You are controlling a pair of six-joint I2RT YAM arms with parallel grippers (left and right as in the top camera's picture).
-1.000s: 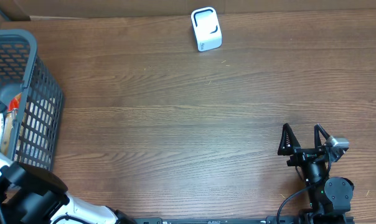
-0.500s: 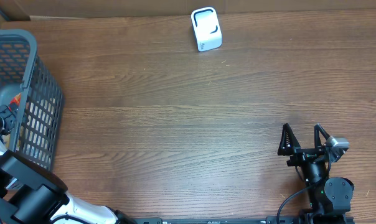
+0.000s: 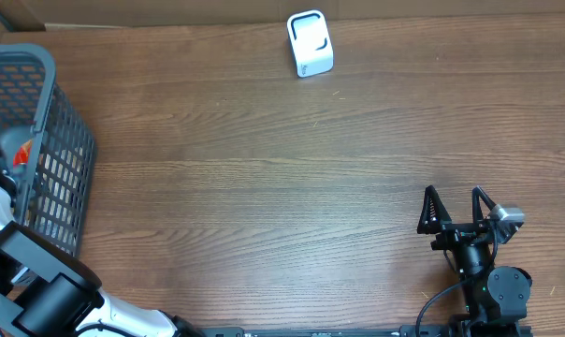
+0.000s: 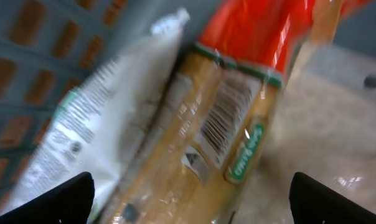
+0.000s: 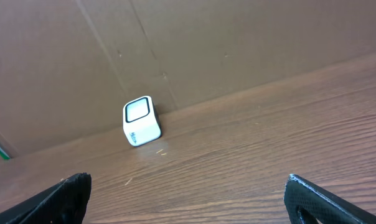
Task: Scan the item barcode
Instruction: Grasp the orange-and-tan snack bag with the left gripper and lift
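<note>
Packet (image 4: 175,180), tan with a red upper part, is seen lying inside the grey mesh basket (image 3: 50,140) at the left edge of the surface (image 3: 264,187). Its barcode (image 4: 220,118) is turned toward the left wrist camera. A white bag (image 4: 94,137) is pressed against one side of it. The left pincer (image 4: 194,199) is held over the packet with its fingers spread wide, released. The right pincer (image 3: 456,211) is held low on the right of the surface, likewise released. A white scanner (image 3: 310,43) is stood at the far edge, well apart from the basket.
</note>
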